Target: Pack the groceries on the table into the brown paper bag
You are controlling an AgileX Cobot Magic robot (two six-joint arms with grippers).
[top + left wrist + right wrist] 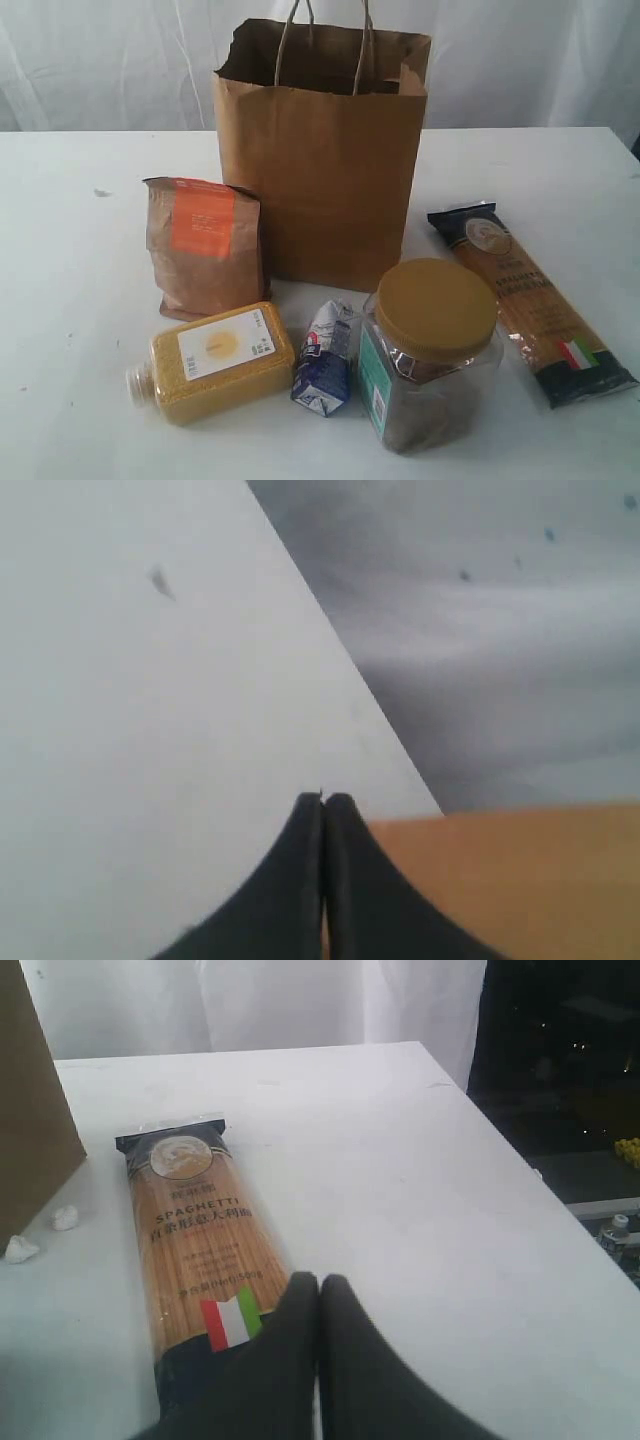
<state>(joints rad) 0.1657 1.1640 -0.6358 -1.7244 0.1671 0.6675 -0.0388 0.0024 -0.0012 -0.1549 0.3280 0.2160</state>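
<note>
The brown paper bag (322, 160) stands upright and open at the back middle of the white table (70, 330). In front of it are the groceries: a brown pouch with an orange label (205, 250), a yellow grain bottle (218, 360) on its side, a small blue-white carton (325, 358), a clear jar with a yellow lid (432, 350) and a spaghetti packet (530, 300). Neither gripper shows in the exterior view. My right gripper (319, 1282) is shut and empty, just beside the flag end of the spaghetti packet (195, 1230). My left gripper (322, 800) is nearly shut, most likely on something thin, over bare table (150, 730).
In the right wrist view the bag's side (30, 1110) stands near the packet, with two small white crumbs (65, 1218) at its foot, and the table edge (520, 1160) runs close by. The left wrist view shows a table edge and a tan surface (520, 880) close by at the lower right.
</note>
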